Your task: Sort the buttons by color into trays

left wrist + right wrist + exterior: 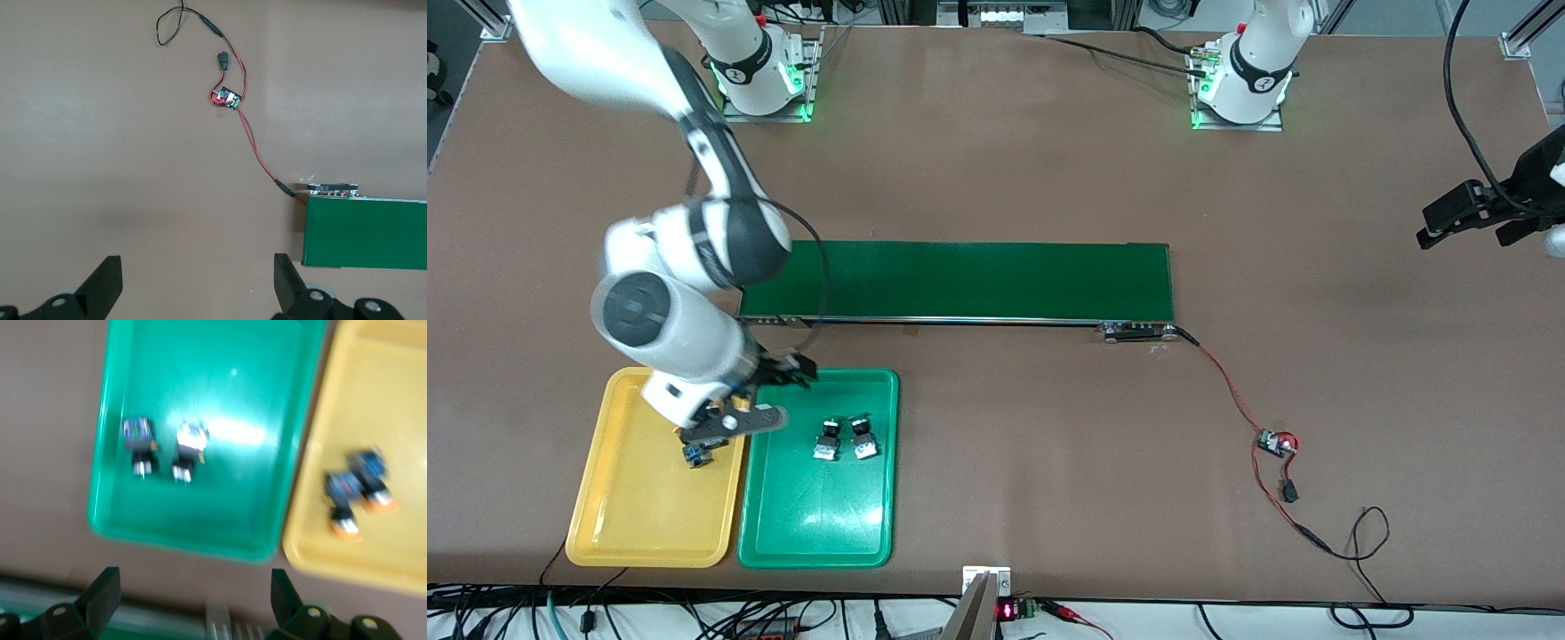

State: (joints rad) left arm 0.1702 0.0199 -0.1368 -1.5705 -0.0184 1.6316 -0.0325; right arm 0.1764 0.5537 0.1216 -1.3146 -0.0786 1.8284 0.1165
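Observation:
Two buttons (343, 500) (371, 480) with orange caps lie side by side in the yellow tray (393, 360). The front view shows only one of them (696, 455), the right hand covering the rest. In the green tray (818, 524) (220, 373) beside it lie two more buttons (829, 438) (863, 436) (139, 443) (189, 450). My right gripper (787, 369) (193, 600) hangs open and empty over the trays' edge nearest the belt. The left gripper (1465, 236) (197, 283) waits open over bare table at the left arm's end.
A long dark green belt (960, 280) (367, 233) lies across the table's middle, farther from the front camera than the trays. A red wire runs from it to a small circuit board (1276, 442) (229, 98). Cables crowd the table's front edge.

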